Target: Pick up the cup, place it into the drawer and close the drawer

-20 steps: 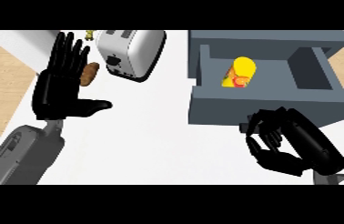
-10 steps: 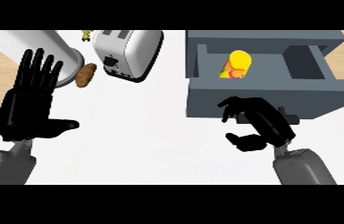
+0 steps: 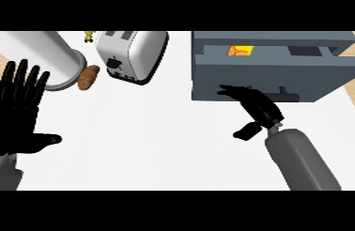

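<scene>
Drawer nearly shut, yellow cup inside.

Since half a second ago the grey box-shaped drawer (image 3: 267,65) has slid most of the way in, and the right robot hand (image 3: 255,104) now presses its front panel with straightened fingers, so the closing step looks almost done. Only a sliver of the yellow-orange cup (image 3: 241,50) shows through the narrow gap; the rest is hidden. At the view's left, the left robot hand (image 3: 23,113) rests spread, fingers up, above the white surface (image 3: 152,131).
</scene>
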